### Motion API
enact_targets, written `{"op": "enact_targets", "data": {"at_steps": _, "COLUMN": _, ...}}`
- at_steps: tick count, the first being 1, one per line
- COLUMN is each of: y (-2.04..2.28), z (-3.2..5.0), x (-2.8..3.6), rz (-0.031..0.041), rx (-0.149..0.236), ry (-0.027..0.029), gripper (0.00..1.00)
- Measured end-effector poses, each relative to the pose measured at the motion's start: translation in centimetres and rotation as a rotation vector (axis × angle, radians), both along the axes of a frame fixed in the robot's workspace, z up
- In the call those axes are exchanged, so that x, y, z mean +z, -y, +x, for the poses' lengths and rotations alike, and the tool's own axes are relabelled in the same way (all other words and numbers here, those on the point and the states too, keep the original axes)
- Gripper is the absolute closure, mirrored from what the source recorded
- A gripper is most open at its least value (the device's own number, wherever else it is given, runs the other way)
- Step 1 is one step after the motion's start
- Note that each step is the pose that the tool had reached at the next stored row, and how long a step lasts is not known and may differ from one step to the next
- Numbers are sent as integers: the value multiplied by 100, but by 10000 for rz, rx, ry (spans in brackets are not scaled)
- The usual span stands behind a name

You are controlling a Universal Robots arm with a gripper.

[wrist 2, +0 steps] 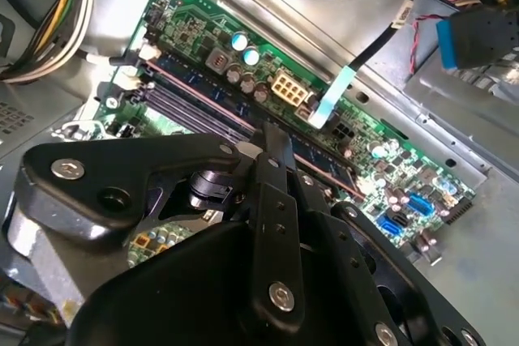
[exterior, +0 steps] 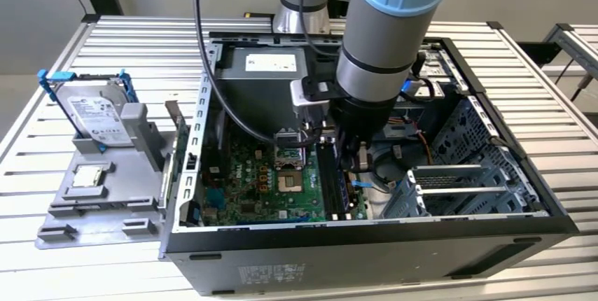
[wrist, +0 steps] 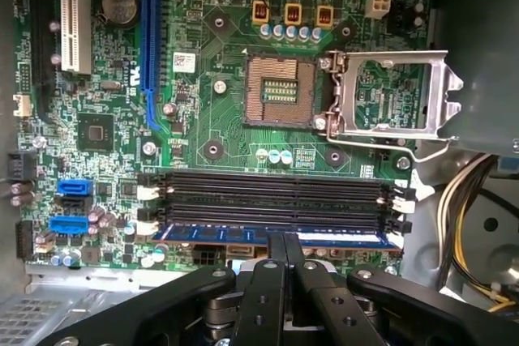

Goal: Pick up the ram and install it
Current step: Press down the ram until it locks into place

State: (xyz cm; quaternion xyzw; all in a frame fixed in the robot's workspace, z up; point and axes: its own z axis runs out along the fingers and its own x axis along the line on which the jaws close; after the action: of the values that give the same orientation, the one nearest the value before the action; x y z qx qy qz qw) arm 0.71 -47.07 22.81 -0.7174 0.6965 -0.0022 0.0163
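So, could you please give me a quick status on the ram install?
Gripper shut on ram, mid-length. It lies along the end memory slot. Neighbouring slots bare. Yellow cables sit beyond the slot's end, apart from it.

The green printed motherboard (wrist: 227,131) is showing fine pale tracing and silver solder dots in the first wrist view. On it, a long blue plastic expansion slot (wrist: 150,46) is standing out beside a white plastic expansion slot (wrist: 75,14). The square socket (wrist: 281,87) at the motherboard's middle is showing a copper-gold grid, and a shiny silver metal frame (wrist: 393,91) is gleaming next to it. Black memory slots with white end clips (wrist: 268,192) are striping the motherboard, and the long blue ram stick (wrist: 340,238) is lining them by the matte black metal gripper (wrist: 285,242). Off the motherboard's edge, yellow wires (wrist: 454,208) are curling. In the exterior view, the light-blue and silver-grey arm tube (exterior: 388,28) is rising over the motherboard.
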Motion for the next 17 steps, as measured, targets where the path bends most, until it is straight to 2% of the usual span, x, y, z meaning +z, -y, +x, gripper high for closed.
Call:
{"op": "enact_targets", "data": {"at_steps": 7, "y": 2, "z": -1, "x": -116, "rz": -22, "rx": -1, "ry": -15, "gripper": 100}}
{"op": "enact_targets", "data": {"at_steps": 9, "y": -1, "z": -1, "x": -118, "rz": -38, "rx": -6, "ry": -25, "gripper": 100}}
{"op": "enact_targets", "data": {"at_steps": 11, "y": -3, "z": 0, "x": -96, "rz": -39, "rx": -18, "ry": -27, "gripper": 100}}
{"op": "enact_targets", "data": {"at_steps": 13, "y": -5, "z": -1, "x": -62, "rz": 29, "rx": -23, "ry": -9, "gripper": 100}}
{"op": "enact_targets", "data": {"at_steps": 14, "y": -6, "z": -1, "x": -25, "rz": 34, "rx": -24, "ry": -8, "gripper": 100}}
{"op": "enact_targets", "data": {"at_steps": 15, "y": -2, "z": -2, "x": 25, "rz": 9, "rx": -25, "ry": -13, "gripper": 100}}
{"op": "enact_targets", "data": {"at_steps": 17, "y": -1, "z": -2, "x": 41, "rz": 7, "rx": -25, "ry": -15, "gripper": 100}}
